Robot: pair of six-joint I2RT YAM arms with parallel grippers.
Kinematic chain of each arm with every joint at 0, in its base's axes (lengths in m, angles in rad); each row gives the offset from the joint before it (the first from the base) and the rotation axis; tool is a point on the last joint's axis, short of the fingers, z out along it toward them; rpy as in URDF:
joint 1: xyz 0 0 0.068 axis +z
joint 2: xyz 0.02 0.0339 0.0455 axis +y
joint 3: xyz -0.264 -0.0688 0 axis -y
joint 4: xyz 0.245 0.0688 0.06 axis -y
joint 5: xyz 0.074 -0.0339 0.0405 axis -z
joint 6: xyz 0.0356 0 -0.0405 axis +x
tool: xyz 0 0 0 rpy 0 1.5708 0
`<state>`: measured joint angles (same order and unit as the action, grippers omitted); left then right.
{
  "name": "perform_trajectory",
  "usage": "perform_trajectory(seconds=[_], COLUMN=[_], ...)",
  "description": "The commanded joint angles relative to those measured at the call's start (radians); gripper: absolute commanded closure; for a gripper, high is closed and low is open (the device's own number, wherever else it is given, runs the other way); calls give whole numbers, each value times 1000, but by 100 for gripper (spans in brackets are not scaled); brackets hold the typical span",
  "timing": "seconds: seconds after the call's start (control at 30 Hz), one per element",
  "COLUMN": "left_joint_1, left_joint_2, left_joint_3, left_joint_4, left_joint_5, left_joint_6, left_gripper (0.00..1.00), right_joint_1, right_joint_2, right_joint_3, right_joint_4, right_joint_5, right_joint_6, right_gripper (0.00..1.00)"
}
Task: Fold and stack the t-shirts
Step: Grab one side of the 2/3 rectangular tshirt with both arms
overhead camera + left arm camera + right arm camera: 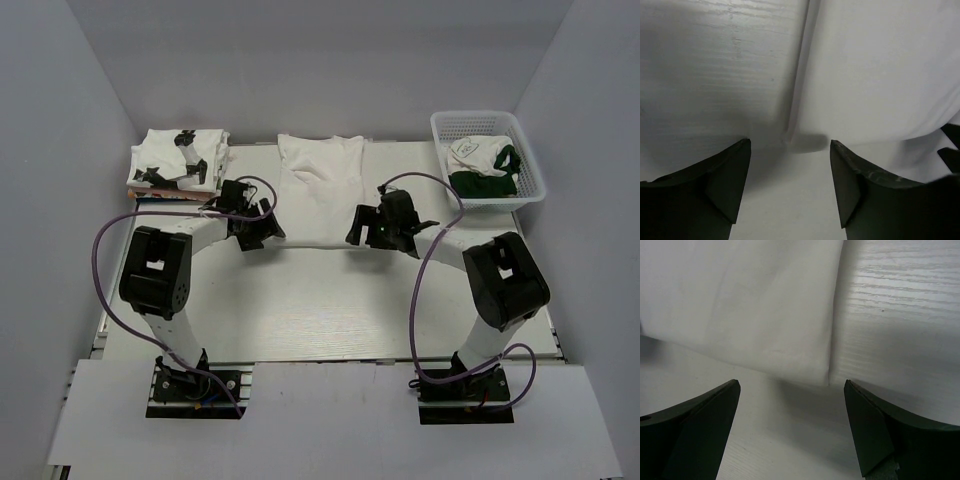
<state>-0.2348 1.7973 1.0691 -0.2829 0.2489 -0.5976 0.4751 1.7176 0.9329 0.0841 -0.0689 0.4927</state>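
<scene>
**A:** What is lying on the worktop?

**B:** The biggest thing is the white t-shirt. It is spreading flat ahead of both grippers, with the collar at the far end and the hem facing them. It is looking narrow, so I am guessing its sides are already turned in.

**A:** And the rest?

**B:** A stack of folded shirts is sitting beyond the left gripper, out to its left. A basket holding white and dark green cloth is waiting well beyond the right gripper, out to its right.

**A:** Are the grippers holding anything?

**B:** No, both are gaping wide and gripping nothing. The left one is hovering with the near-left hem corner just ahead, between its fingers. The right one is hanging with the near-right hem corner just ahead, closer to its right finger. I am not able to tell whether any finger is touching the worktop.

**A:** How is the cloth going to behave?

**B:** I am expecting it to be light, soft and limp. It will be sagging and creasing wherever nothing is supporting it, and sliding easily on the smooth worktop. Nothing about it is looking fragile.

**A:** Where would you be taking hold?

**B:** I am thinking of pinching both hem corners together, through every layer at the side edges, so the hem is rising evenly toward the collar. Catching only the top layer is risking the side folds opening.
</scene>
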Motion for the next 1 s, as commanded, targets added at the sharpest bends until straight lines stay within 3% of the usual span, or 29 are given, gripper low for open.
perform_trajectory(seconds=[0.0,0.1,0.17,0.23,0.27,0.3,0.37,0.4,0.53,0.77,0.97], left_joint_1=[6,-3,-3,-3,-3,-3,-3,-3,-3,-12,-64], left_joint_2=[34,56,56,68,79,79,89,89,44,-197,-475], left_joint_3=[-20,-20,-20,-32,-32,-32,0,0,-20,-152,-290], left_joint_4=[34,44,54,83,83,83,64,54,67,28,-62], left_joint_5=[50,67,76,118,118,107,98,98,98,87,96], left_joint_6=[2,2,2,2,2,2,2,15,15,-8,-57], left_gripper=[29,48,52,62,68,83,100,100,100,100,100], right_joint_1=[-6,-6,-6,-4,-4,-4,-6,-3,-7,10,83], right_joint_2=[27,45,56,63,71,80,83,82,31,-195,-477], right_joint_3=[-11,-19,-25,-38,-39,-42,-40,-45,-83,-209,-354], right_joint_4=[63,77,77,85,88,86,74,68,103,106,-81], right_joint_5=[-52,-66,-81,-91,-91,-88,-69,-62,-20,-8,26], right_joint_6=[36,58,75,79,83,81,86,86,80,9,29], right_gripper=[12,18,26,30,37,43,58,74,100,100,100])
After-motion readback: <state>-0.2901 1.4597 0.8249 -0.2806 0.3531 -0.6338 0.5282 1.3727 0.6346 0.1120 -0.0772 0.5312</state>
